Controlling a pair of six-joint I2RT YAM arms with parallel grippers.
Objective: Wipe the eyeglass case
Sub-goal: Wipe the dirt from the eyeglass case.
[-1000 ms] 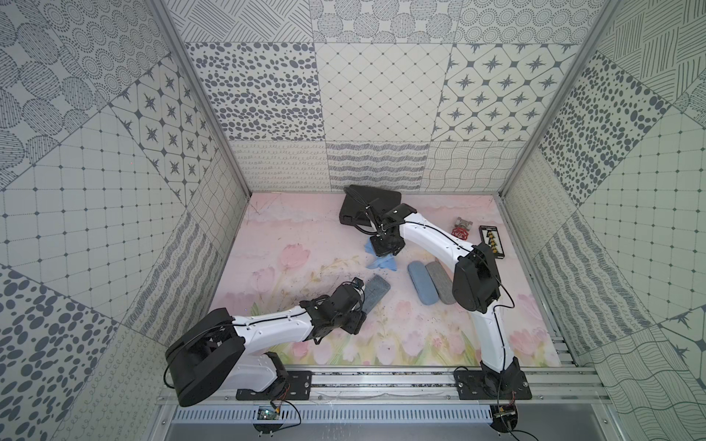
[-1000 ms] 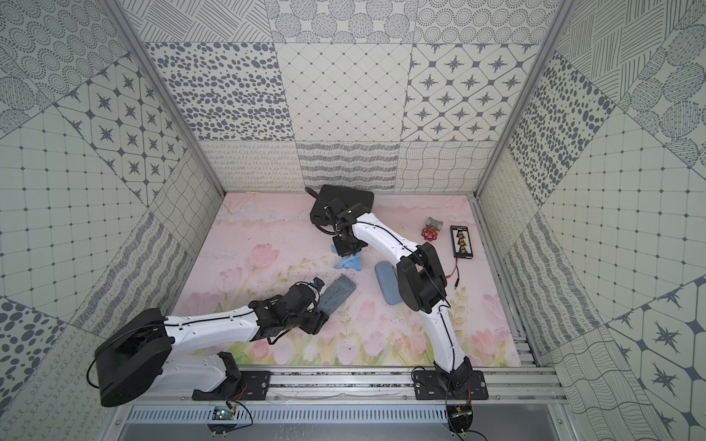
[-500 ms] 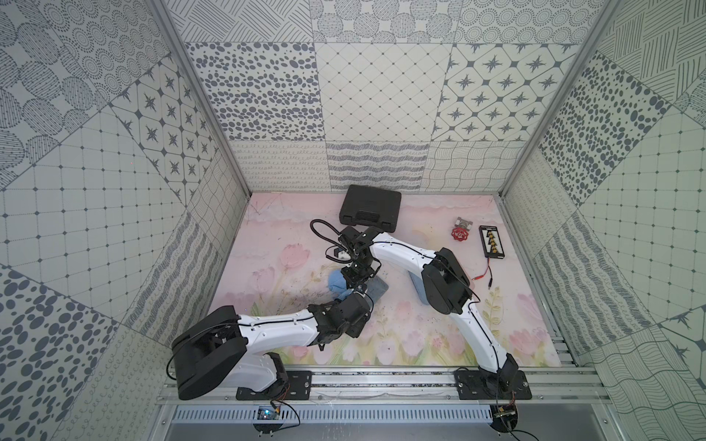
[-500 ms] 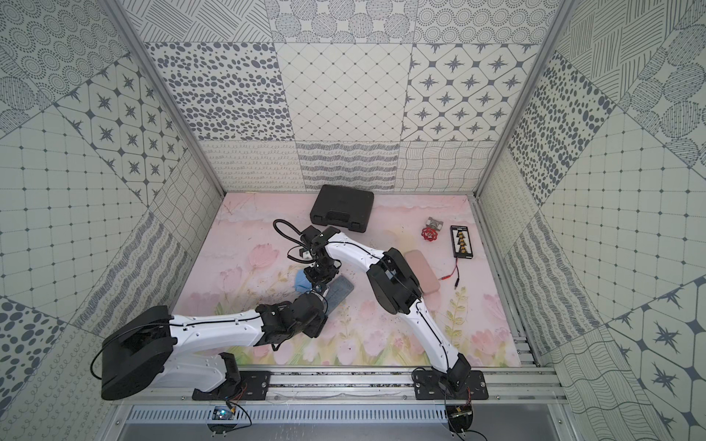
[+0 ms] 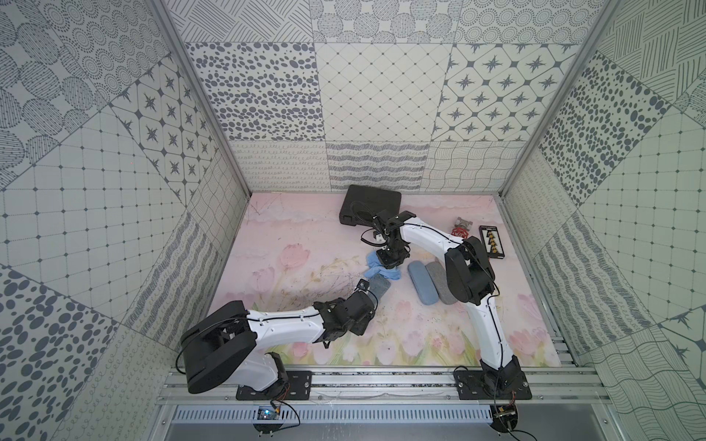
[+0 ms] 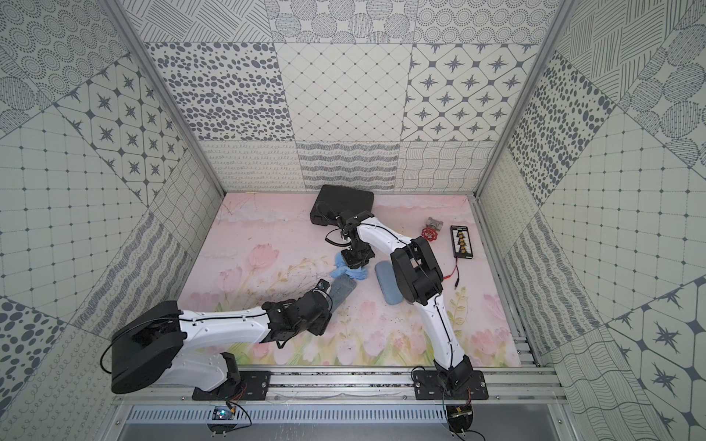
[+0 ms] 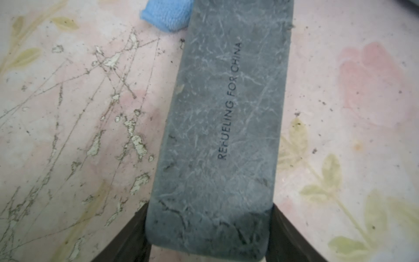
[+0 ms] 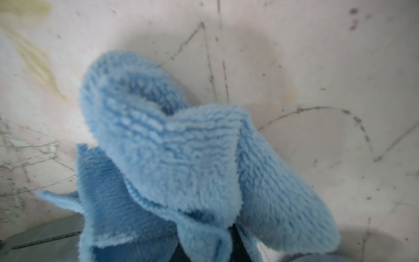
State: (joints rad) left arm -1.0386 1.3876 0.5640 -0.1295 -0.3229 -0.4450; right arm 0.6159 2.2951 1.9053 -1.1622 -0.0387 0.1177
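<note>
Eyeglass case (image 7: 217, 136), seemingly closed, sits gripped by left claw (image 7: 209, 217).

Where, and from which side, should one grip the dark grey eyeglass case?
Grip the dark grey eyeglass case at its short end nearest the left arm, across the narrow width, low along the mat, as the left tool does. It lies flat and long, so its top is probably left free for the blue cloth.

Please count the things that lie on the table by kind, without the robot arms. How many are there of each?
eyeglass cases: 3 (dark grey case, blue case, light grey case)
cloth: 1
black box: 1
red valve: 1
connector board: 1
total: 7
</note>
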